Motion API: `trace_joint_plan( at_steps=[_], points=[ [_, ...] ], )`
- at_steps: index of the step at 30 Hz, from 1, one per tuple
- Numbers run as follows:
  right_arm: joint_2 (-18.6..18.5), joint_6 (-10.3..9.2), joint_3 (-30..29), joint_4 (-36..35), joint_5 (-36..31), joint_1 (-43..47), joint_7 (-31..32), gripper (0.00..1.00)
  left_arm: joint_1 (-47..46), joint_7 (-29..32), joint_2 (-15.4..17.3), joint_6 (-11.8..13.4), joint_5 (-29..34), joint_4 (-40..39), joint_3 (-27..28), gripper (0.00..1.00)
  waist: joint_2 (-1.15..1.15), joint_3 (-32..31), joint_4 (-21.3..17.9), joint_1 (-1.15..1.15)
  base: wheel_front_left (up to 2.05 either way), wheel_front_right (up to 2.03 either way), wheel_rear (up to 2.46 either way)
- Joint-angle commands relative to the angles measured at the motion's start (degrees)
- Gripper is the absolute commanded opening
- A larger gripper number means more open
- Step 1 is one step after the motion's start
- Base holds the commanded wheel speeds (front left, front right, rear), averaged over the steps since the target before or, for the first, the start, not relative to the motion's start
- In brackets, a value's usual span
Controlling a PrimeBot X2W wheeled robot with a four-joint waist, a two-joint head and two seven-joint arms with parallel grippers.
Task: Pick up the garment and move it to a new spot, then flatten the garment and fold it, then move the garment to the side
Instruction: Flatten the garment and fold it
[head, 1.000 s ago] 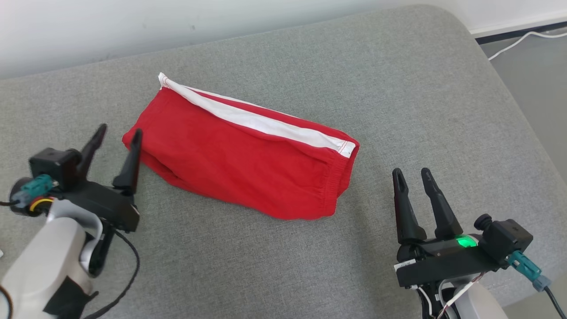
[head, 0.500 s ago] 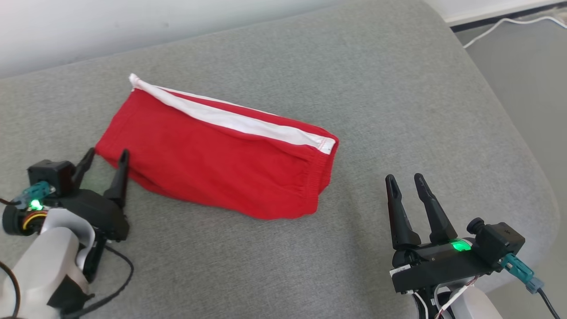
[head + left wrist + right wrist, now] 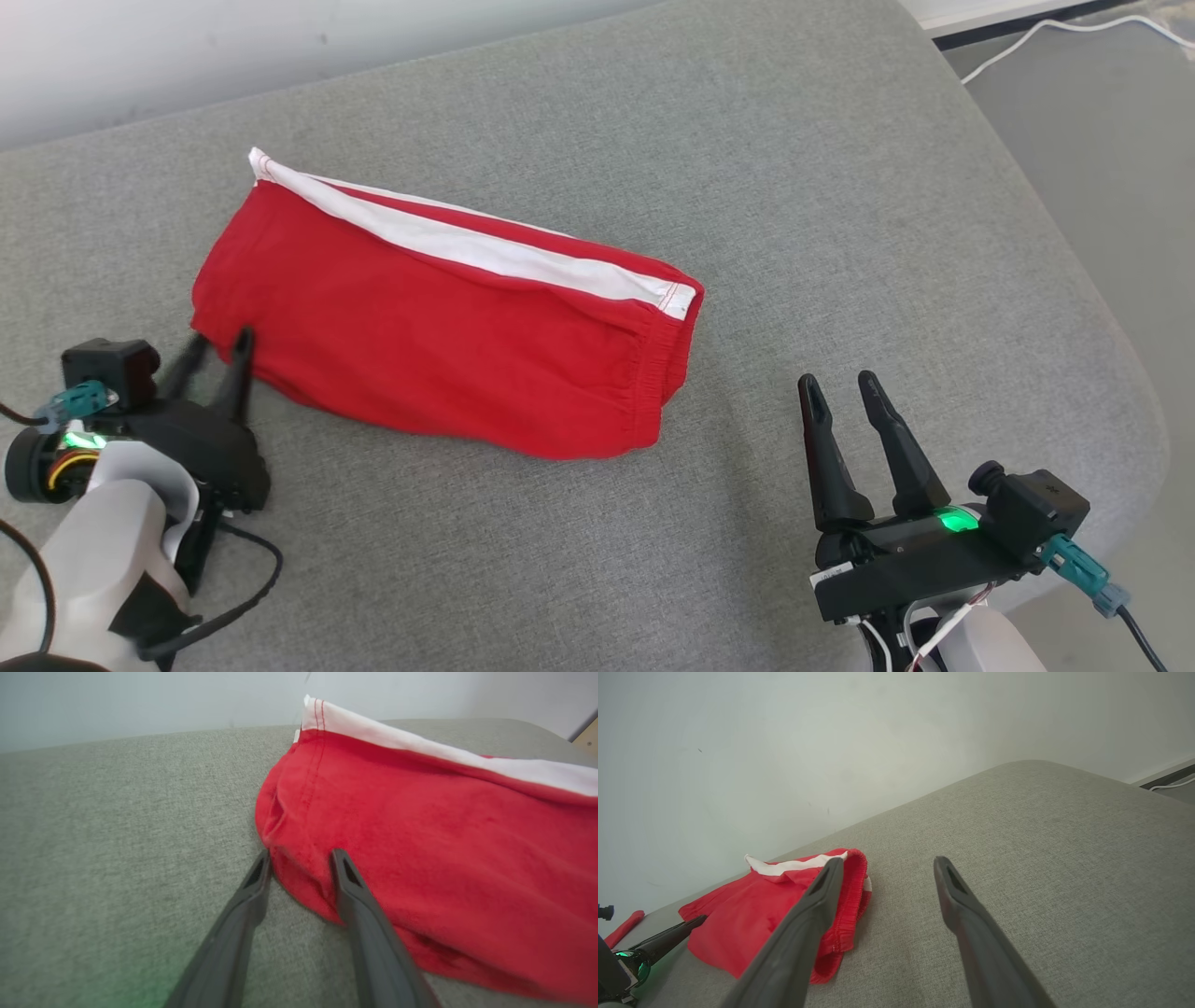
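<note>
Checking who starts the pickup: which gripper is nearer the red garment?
Left. The left gripper straddles a corner of the red garment, one finger on the cloth; the right gripper hovers open over grey cushion, apart from its waistband end.

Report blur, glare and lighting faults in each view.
Head view: even soft light, left gripper motion-blurred. Left wrist view: garment slightly soft, green glow tinting the cushion at bottom left. Right wrist view: near fingers blurred, wall washed pale.

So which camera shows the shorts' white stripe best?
Head view: the white stripe shows end to end. Left wrist view cuts it off at the right edge; right wrist view catches a small, far piece.
</note>
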Motion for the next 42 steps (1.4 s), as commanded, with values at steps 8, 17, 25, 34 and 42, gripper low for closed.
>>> trace_joint_plan(
  at_steps=[8,17,25,34,42],
  points=[
    [-0.4,-0.02,0.3,0.5,0.4,0.3,-0.1,1.00,2.1,-0.2,-1.2,-0.7,1.5,-0.7,1.1,0.00,0.00,-2.3,2.1,0.00,0.00,0.00,0.00],
    [-0.9,-0.02,-0.4,1.6,0.9,2.9,-0.1,1.00,9.7,-0.2,-4.9,0.0,2.6,-5.5,3.9,0.00,0.00,-8.0,6.6,0.00,0.00,0.00,0.00],
    [-1.2,-0.02,-1.1,2.5,1.1,5.2,0.1,1.00,16.8,-0.2,-7.5,1.2,4.0,-10.7,6.9,0.00,0.00,-11.8,10.6,0.00,0.00,0.00,0.00],
    [-1.4,-0.02,-2.6,2.5,0.9,6.7,0.9,1.00,24.9,-0.2,-10.8,2.6,5.1,-17.5,10.6,0.00,0.00,-13.9,13.7,0.00,0.00,0.00,0.00],
    [-1.7,-0.02,-2.6,1.7,0.7,7.4,2.2,1.00,30.2,-0.2,-12.7,2.9,6.7,-21.4,12.1,0.00,0.00,-14.5,14.5,0.00,0.00,0.00,0.00]
  ],
)
